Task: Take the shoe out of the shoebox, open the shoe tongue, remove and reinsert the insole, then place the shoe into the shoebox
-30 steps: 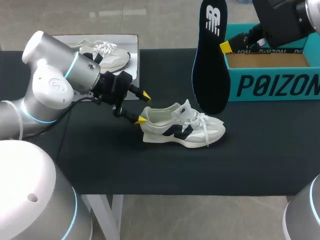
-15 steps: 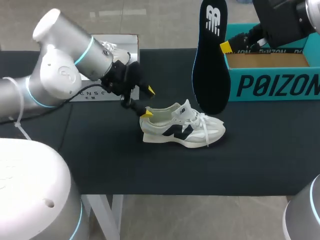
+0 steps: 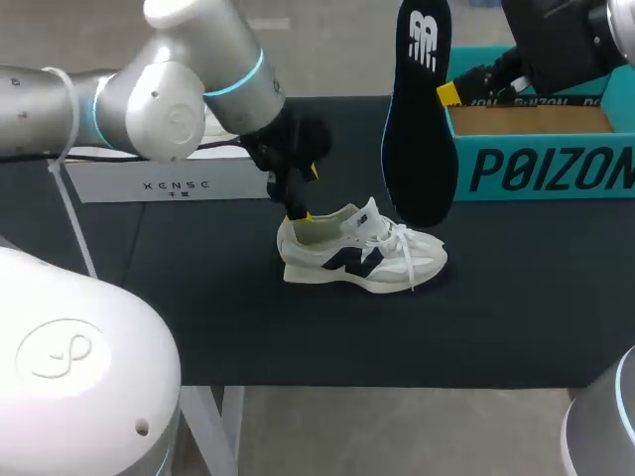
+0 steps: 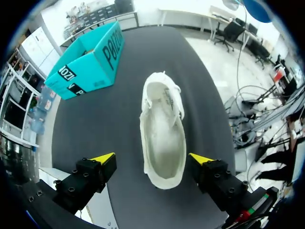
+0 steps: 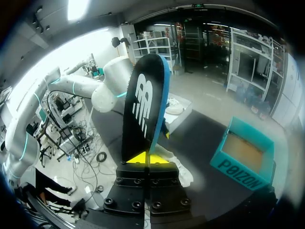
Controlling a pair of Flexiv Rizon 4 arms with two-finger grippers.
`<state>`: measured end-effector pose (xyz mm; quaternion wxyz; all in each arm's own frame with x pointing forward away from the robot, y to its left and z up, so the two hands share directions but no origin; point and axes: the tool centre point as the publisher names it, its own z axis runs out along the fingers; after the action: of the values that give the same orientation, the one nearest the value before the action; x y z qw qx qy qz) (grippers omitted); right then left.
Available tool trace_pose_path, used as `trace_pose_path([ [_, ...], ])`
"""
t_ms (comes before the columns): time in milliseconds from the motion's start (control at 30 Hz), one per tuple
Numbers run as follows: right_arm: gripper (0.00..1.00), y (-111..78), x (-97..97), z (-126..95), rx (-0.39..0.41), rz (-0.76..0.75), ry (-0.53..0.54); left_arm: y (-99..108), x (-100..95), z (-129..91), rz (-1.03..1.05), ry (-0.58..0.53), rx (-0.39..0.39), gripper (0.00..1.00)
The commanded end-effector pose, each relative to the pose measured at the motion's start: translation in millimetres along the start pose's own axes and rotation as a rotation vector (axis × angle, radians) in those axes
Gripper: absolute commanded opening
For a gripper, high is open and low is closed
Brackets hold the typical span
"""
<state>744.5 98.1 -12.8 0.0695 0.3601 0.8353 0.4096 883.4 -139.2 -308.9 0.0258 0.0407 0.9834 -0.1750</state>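
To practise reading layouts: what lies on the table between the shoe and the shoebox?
Nothing: the left wrist view shows bare black table between the shoe and the shoebox.

Left gripper [image 4: 151, 158] spread, right [image 5: 145, 158] seemingly clamped

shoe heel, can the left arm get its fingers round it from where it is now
Probably yes. The left gripper hangs open over the shoe, its fingers spread either side of the heel end with nothing between. The insole, held up by the right gripper, is clear of that end.
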Motion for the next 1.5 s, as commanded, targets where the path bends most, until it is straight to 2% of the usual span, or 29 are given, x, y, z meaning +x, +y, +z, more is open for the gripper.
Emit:
trace_pose_path([
  [33,0.00,3.0,-0.1,3,0.006,0.002,-0.002,-5,-22.8,28,-0.010,0.040,-0.155,1.00],
  [333,0.00,3.0,-0.1,3,0.006,0.002,-0.002,-9,-25.1,55,0.035,0.025,-0.170,1.00],
  [567,0.00,3.0,-0.1,3,0.006,0.002,-0.002,-10,-25.1,65,0.052,0.011,-0.146,1.00],
  [1167,0.00,3.0,-0.1,3,0.006,0.002,-0.002,-5,-29.6,96,0.018,0.061,-0.189,1.00],
  [1200,0.00,3.0,-0.1,3,0.006,0.002,-0.002,-5,-29.2,96,0.009,0.061,-0.191,0.85],
  [1233,0.00,3.0,-0.1,3,0.006,0.002,-0.002,-6,-28.9,94,0.011,0.062,-0.191,0.50],
  [1333,0.00,3.0,-0.1,3,0.006,0.002,-0.002,-9,-28.5,92,0.022,0.058,-0.196,0.35],
  [1367,0.00,3.0,-0.1,3,0.006,0.002,-0.002,-10,-28.8,92,0.023,0.059,-0.205,0.12],
  [1400,0.00,3.0,-0.1,3,0.006,0.002,-0.002,-10,-29.1,92,0.027,0.062,-0.202,0.02],
  [1500,0.00,3.0,-0.1,3,0.006,0.002,-0.002,-11,-30.0,95,0.034,0.074,-0.197,0.00],
])
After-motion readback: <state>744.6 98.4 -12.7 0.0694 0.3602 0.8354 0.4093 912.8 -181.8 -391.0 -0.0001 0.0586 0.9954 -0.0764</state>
